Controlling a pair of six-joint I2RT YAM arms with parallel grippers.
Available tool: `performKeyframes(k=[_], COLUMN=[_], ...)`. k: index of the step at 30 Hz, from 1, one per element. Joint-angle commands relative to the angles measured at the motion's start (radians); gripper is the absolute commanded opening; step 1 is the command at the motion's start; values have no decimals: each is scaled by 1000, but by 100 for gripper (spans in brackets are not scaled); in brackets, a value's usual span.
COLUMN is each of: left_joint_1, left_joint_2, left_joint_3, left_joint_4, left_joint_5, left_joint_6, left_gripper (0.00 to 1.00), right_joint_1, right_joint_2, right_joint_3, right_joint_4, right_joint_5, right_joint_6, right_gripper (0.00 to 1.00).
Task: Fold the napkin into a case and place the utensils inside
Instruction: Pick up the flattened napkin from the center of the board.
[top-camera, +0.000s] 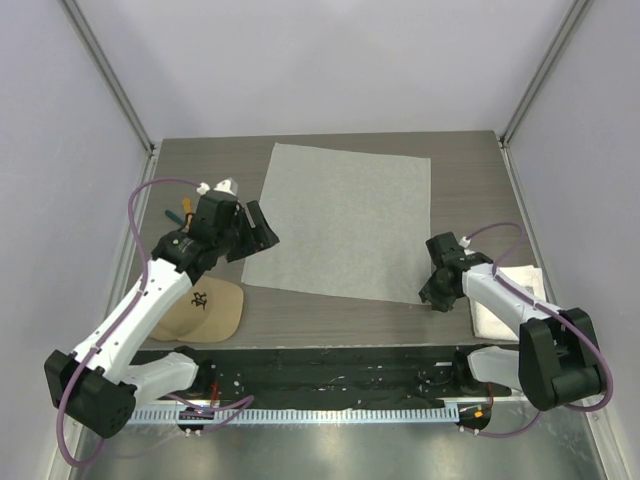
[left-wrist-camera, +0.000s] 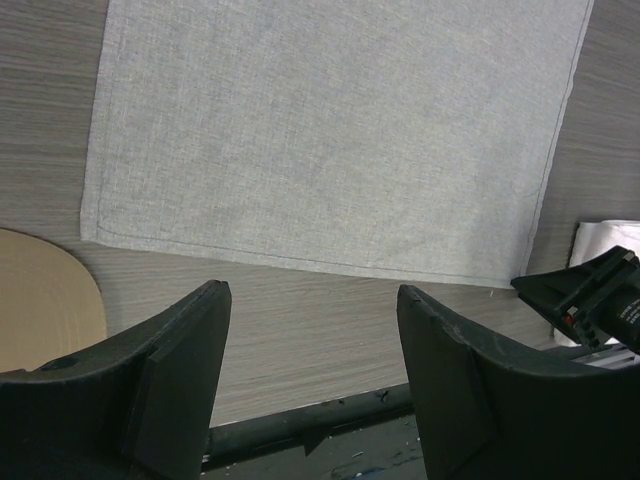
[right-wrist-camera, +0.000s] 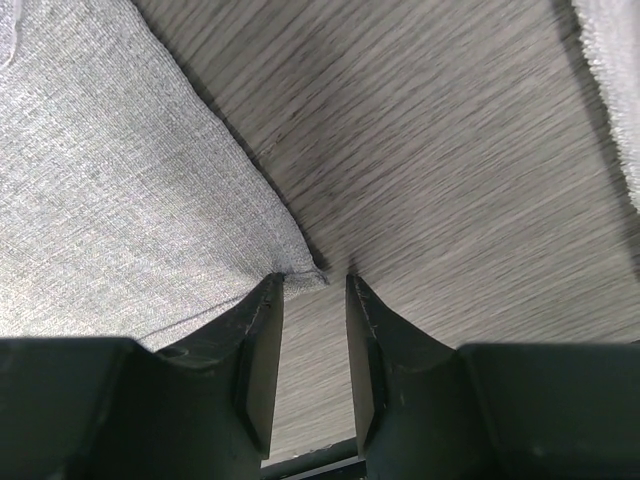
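The light grey napkin lies flat and unfolded on the wood table. It fills the top of the left wrist view. My left gripper hovers open and empty over the napkin's near left edge. My right gripper is low at the napkin's near right corner; the jaws stand slightly apart with the corner tip between them, not clamped. The utensils lie at the far left, mostly hidden behind the left arm; an orange-yellow handle and a dark teal one show.
A tan cap with a black emblem lies near the left arm's base. A thicker white towel lies under the right arm at the right edge. The table's near edge runs just on the near side of the right gripper.
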Motion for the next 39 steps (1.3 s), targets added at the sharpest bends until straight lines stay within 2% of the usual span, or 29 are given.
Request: performKeyframes(k=[1, 2, 5, 6, 8, 11, 13, 15, 19, 22, 31, 39], left_joint_1=[-1, -3, -1, -1, -1, -1, -1, -1, -26, -72, -87, -90], left_joint_2=[2, 0, -9, -10, 6, 63, 101, 172, 235, 255, 370, 439], left_joint_3=[63, 67, 75, 74, 72, 45, 18, 21, -2, -23, -88, -104], left_joint_4=[-11, -16, -23, -23, -36, -56, -75, -153, -198, -227, -128, -71], left_joint_5=[-6, -7, -12, -13, -1, 11, 7, -66, -130, -263, -312, -319], left_joint_6=[23, 25, 29, 32, 35, 35, 12, -21, -98, -167, -222, -216], left_gripper=[71, 71, 72, 73, 75, 75, 70, 63, 61, 61, 41, 39], right_joint_1=[-3, -5, -3, -6, -8, -9, -17, -31, -43, -55, -61, -68], right_joint_2=[63, 67, 49, 17, -20, -89, -123, -140, -157, -157, -180, -184], right_joint_3=[6, 6, -19, -22, -17, 16, 44, 46, 50, 55, 39, 35], right_joint_4=[51, 54, 59, 48, 30, -28, -83, -114, -116, -110, -91, -79], right_joint_5=[44, 44, 72, 81, 107, 171, 208, 225, 219, 207, 191, 184], right_joint_6=[8, 8, 19, 18, 18, -4, -15, -24, -30, -36, -56, -62], right_gripper=[34, 22, 15, 7, 1, 1, 1, 1, 1, 1, 1, 1])
